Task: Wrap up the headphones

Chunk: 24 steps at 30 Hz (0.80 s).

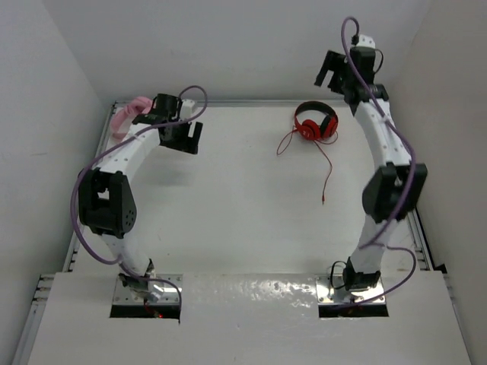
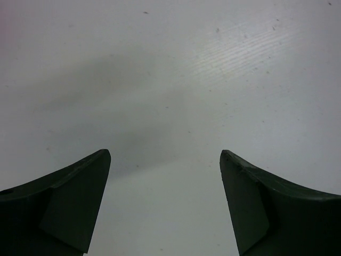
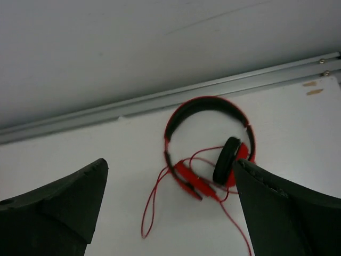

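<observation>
The right pincer [image 3: 170, 161] is held spread wide with nothing pinched, and the red headphones [image 1: 315, 122] are seen lying flat on the desk [image 1: 228, 213] just before it, near the back rail, their thin cord [image 1: 329, 169] trailed loose toward the near side. The left pincer [image 2: 165, 154] is likewise spread over bare desk at the far left, with a pale pink cloth [image 1: 124, 114] lying beside it in the corner.
</observation>
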Each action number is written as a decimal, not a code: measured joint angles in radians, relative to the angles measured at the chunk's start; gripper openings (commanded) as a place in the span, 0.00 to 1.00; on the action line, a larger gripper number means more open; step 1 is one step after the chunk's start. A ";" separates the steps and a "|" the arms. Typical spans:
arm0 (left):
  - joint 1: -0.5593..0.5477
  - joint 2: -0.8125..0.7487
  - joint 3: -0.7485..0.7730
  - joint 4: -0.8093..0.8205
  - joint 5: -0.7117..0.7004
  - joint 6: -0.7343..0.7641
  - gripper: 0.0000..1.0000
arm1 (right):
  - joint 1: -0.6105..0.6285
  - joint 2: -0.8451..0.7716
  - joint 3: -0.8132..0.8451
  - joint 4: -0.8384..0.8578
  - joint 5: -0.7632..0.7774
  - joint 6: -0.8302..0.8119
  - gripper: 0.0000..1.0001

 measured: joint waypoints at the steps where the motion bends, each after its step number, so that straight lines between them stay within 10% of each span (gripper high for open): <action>1: 0.005 0.000 0.010 -0.001 -0.011 0.007 0.81 | -0.004 0.094 0.107 -0.008 0.042 0.018 0.99; 5: 0.034 0.003 0.014 -0.027 -0.052 0.027 0.79 | -0.015 0.382 0.338 -0.035 0.243 0.094 0.99; 10: 0.061 0.040 0.045 -0.072 -0.072 0.043 0.76 | -0.024 0.525 0.228 -0.050 0.378 0.138 0.96; 14: 0.065 0.078 0.082 -0.088 -0.071 0.050 0.74 | -0.026 0.566 0.147 -0.069 0.359 0.156 0.65; 15: 0.065 0.085 0.089 -0.091 -0.069 0.050 0.73 | -0.024 0.567 0.131 -0.056 0.351 0.164 0.32; 17: 0.065 0.089 0.093 -0.092 -0.067 0.052 0.67 | -0.021 0.563 0.113 -0.031 0.356 0.157 0.05; 24: 0.048 0.089 0.171 -0.143 -0.025 0.102 0.66 | 0.042 0.385 -0.114 0.071 0.356 -0.048 0.00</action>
